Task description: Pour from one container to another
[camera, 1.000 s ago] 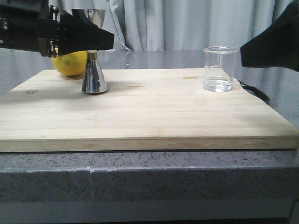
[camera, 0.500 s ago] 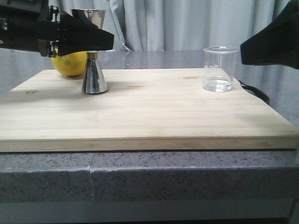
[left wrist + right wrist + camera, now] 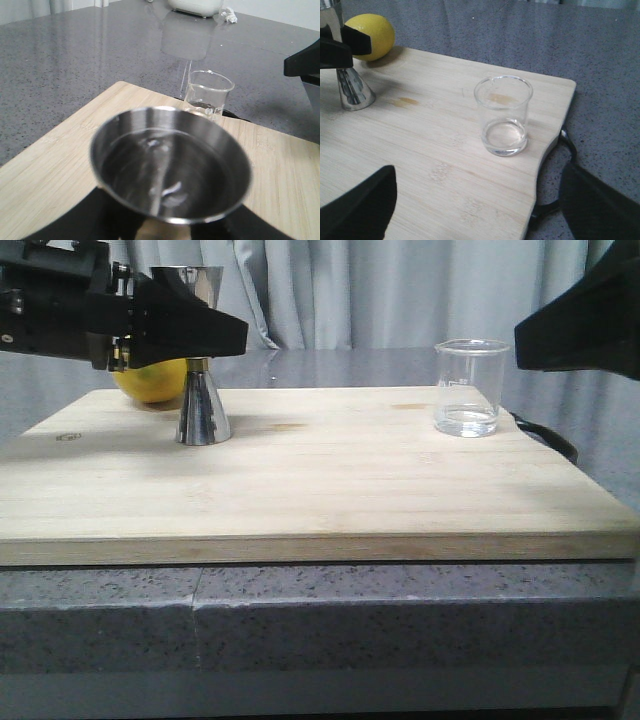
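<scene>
Left gripper [image 3: 215, 335] clamped around the steel jigger [image 3: 202, 405] standing on the wooden board [image 3: 320, 480], right gripper [image 3: 470, 210] spread wide before the clear beaker [image 3: 503, 115] with faint unreadable marks, a lemon [image 3: 370, 30] beyond.

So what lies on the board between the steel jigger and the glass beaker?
Nothing: in the front view, only bare cutting board lies between the jigger and the beaker. The right wrist view shows the same, apart from a faint brownish stain.
</scene>
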Available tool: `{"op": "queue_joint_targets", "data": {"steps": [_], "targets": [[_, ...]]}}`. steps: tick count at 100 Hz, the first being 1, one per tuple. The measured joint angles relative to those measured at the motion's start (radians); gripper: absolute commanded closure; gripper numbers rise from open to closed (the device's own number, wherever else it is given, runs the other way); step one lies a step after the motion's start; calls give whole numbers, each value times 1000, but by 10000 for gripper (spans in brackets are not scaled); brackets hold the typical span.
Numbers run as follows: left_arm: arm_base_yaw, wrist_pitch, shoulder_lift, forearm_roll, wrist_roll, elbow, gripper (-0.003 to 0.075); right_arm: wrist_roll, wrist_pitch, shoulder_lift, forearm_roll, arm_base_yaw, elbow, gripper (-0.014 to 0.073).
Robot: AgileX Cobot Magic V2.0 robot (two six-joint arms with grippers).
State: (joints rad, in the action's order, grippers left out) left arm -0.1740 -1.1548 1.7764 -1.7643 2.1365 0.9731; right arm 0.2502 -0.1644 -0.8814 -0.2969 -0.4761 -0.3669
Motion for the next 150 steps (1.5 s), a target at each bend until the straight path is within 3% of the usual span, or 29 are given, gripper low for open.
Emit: {"op": "queue_joint_targets", "data": {"steps": [11, 28, 35, 54, 73, 94, 115, 132, 150], "targets": [[-2, 0, 0, 0, 0, 0, 416, 0, -4, 0, 0, 0, 0, -3], [-2, -2, 0, 0, 0, 0, 190, 0, -6, 0, 0, 0, 0, -3], [-2, -2, 0, 8, 0, 0, 133, 0, -6, 0, 0, 0, 0, -3], [-2, 73, -36, 153, -106, 0, 128, 0, 62, 0, 0, 8, -35, -3], [-2, 185, -176, 363, -298, 0, 132, 0, 356, 0, 26, 81, -179, 4], [-2, 295, -366, 694, -690, 0, 132, -13, 752, 0, 108, 210, -363, 4], [-2, 303, -582, 1111, -1264, 0, 134, -137, 1042, 2, 173, 318, -484, 4], [-2, 238, -748, 1429, -1687, 0, 134, -261, 1161, 46, 279, 333, -507, 15], [-2, 192, -917, 1627, -1936, -34, 134, -288, 1148, 163, 305, 334, -507, 80]]}}
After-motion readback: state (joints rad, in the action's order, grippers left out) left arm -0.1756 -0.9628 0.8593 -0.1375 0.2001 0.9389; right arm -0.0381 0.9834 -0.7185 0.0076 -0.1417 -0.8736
